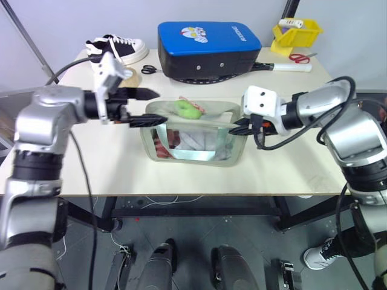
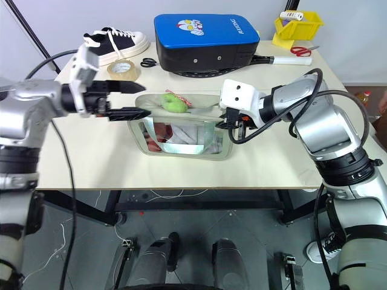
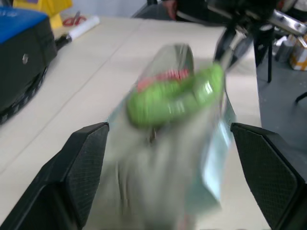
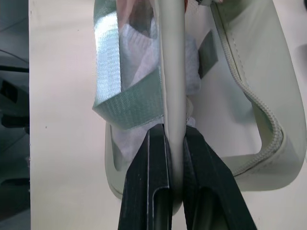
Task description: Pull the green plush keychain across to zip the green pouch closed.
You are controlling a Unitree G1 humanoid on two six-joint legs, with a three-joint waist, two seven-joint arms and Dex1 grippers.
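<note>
Near the bench's middle, the green pouch [image 1: 192, 140] is pinched at its right end rim by the right fingers [image 1: 237, 128], shut on the fabric. The left fingers [image 1: 147, 106] are spread wide and empty at its left end. The green plush keychain [image 1: 188, 109] lies on top; it should be gripped squarely and drawn along the zip while the right hold is kept taut.

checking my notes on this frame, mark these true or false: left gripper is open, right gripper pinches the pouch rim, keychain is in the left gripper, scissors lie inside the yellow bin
1. The left gripper is open: true.
2. The right gripper pinches the green pouch rim: true.
3. The green plush keychain is in the left gripper: false, it lies loose on the pouch top.
4. The red scissors lie inside the yellow bin: false, they lie on the table beside it.
</note>
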